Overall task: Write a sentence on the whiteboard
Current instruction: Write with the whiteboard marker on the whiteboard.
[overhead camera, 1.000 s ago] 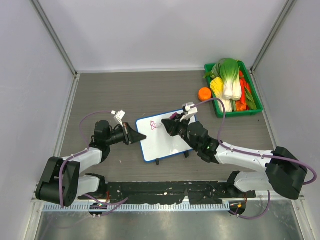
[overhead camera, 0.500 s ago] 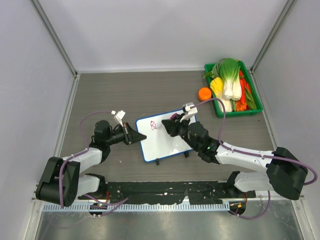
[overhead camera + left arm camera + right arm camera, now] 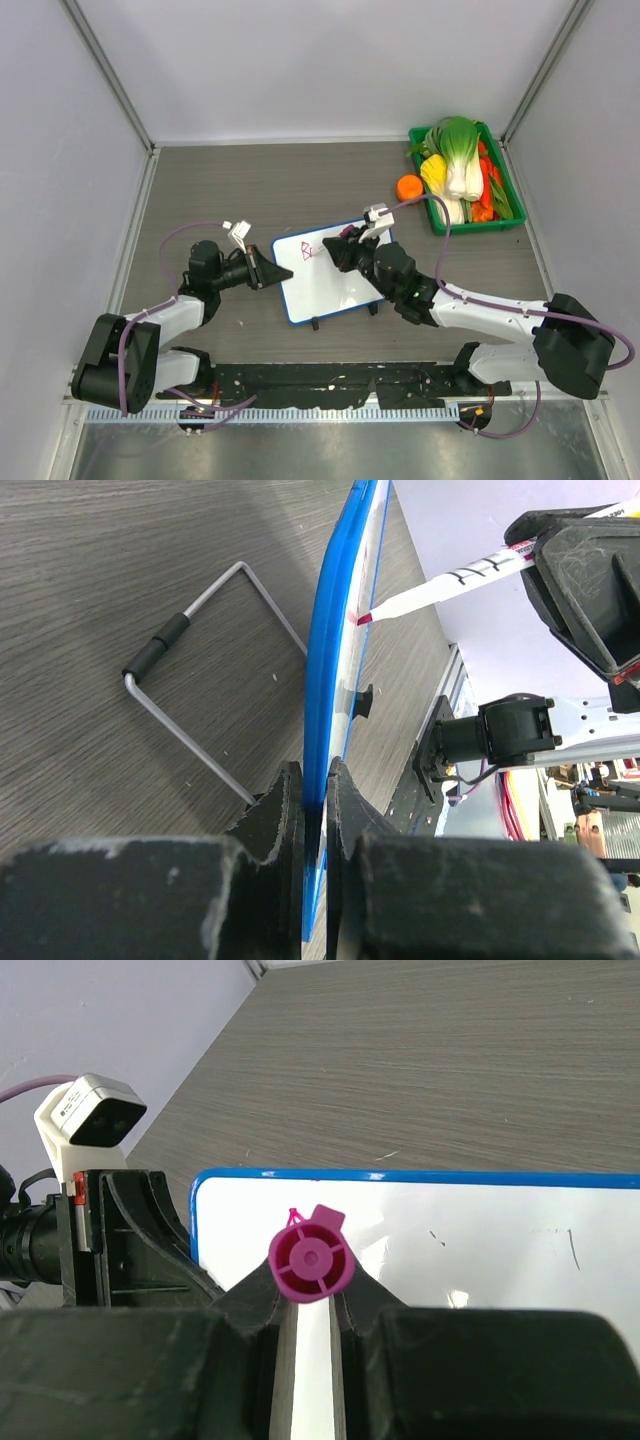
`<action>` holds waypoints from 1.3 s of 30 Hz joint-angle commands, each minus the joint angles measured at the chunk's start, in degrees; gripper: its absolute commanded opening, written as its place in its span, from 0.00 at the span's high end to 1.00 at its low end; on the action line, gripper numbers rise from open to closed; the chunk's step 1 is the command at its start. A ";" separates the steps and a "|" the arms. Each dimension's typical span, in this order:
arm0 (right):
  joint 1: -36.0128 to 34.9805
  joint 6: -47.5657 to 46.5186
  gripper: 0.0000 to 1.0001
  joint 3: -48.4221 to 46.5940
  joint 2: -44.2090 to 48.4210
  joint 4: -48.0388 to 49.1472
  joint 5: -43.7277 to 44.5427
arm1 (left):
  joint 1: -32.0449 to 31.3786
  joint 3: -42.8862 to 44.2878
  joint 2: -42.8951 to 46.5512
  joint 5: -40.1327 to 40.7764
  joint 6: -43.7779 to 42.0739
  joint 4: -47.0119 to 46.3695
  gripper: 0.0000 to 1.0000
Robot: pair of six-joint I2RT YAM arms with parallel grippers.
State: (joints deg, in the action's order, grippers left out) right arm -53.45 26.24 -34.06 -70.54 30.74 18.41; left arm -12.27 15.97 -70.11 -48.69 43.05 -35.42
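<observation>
The whiteboard [image 3: 330,285], white with a thin blue frame, stands tilted on the table on two black feet. My left gripper [image 3: 275,272] is shut on its left edge; in the left wrist view the blue frame [image 3: 335,660] runs between the fingers [image 3: 285,800]. My right gripper [image 3: 338,250] is shut on a pink marker [image 3: 311,1257]. The marker tip [image 3: 362,618] touches the board face near its upper left. The sentence [image 3: 308,251] is a few pink strokes there, mostly hidden behind the marker in the right wrist view.
A green tray [image 3: 512,205] of vegetables sits at the back right, with an orange [image 3: 409,187] beside it. A bent wire stand [image 3: 190,670] lies on the table behind the board. Grey walls close in the table on three sides.
The right gripper with the marker has stayed in about the same place. The board and the left gripper have stayed put.
</observation>
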 commanded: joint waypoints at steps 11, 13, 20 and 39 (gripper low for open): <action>0.19 -1.72 0.99 -3.90 -1.00 -2.00 5.49 | 0.14 0.12 -0.12 5.18 -4.81 4.13 1.00; 0.19 -1.89 0.99 -4.25 -1.17 -2.35 5.58 | 0.14 0.12 -0.12 5.09 -4.81 4.13 1.00; 0.54 -1.72 0.99 -4.52 -1.44 -1.83 5.93 | 0.14 0.12 -0.21 5.18 -4.90 4.22 1.00; 0.98 0.30 0.99 -3.38 -1.44 -2.62 7.42 | 0.14 0.12 0.23 5.09 -4.90 4.31 1.00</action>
State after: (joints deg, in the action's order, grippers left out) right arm -53.12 26.37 -36.56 -71.31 28.64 22.33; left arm -12.27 15.97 -70.08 -48.66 43.05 -35.40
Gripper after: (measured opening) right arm 0.186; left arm 0.079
